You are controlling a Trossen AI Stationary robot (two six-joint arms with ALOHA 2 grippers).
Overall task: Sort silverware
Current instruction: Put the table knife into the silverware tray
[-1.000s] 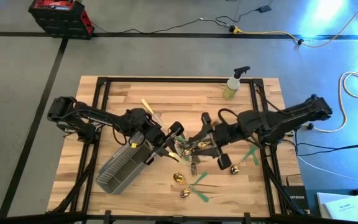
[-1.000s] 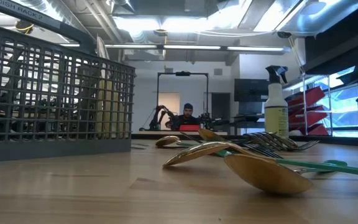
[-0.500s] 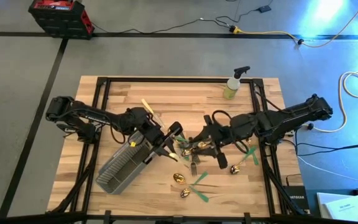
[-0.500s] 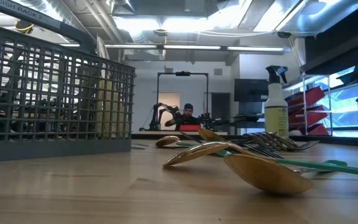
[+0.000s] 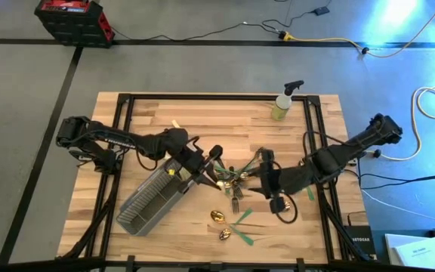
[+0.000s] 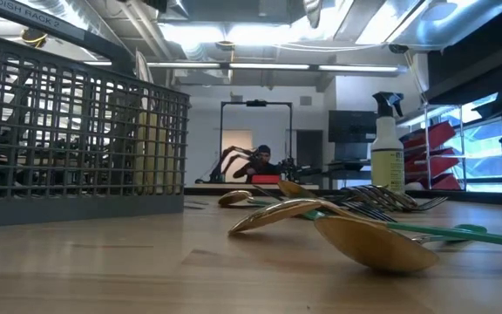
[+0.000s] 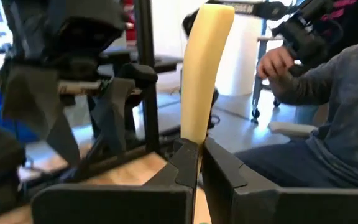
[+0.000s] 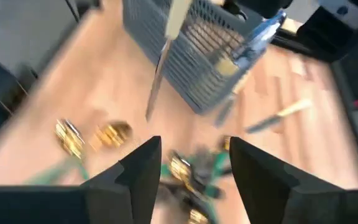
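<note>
The silverware lies in a loose pile [image 5: 235, 181] at the table's middle, with gold spoons [image 5: 217, 217] and green handles [image 5: 244, 221] nearer the front edge. My left gripper [image 5: 211, 160] is shut on one cream-handled piece [image 7: 205, 68], held by the right end of the grey mesh caddy [image 5: 149, 200]. In the right wrist view this piece [image 8: 166, 43] stands before the caddy [image 8: 197, 56]. My right gripper [image 5: 266, 183] hangs open and tipped downward just right of the pile, which shows between its fingers [image 8: 191, 165]. My left gripper pinches the cream-handled piece between its two fingers at the handle's lower end [image 7: 192, 146]. The fingers are level and point toward the table's right. The handle stands upright above them, the thin metal part [image 8: 154, 93] hangs below, and the piece is clear of the table.
A yellow-green spray bottle [image 5: 282, 106] stands at the far right. Another cream-handled piece [image 8: 284, 112] lies on the table behind the left arm. One gold spoon [image 5: 284, 204] lies under my right arm. A person in a grey sleeve [image 7: 328, 93] sits beyond the table.
My right gripper has tipped from nearly level to pointing down at the pile, sinking and swinging toward the table's near edge; its fingers stay open. My left gripper has tipped a little with the cream-handled piece still held.
</note>
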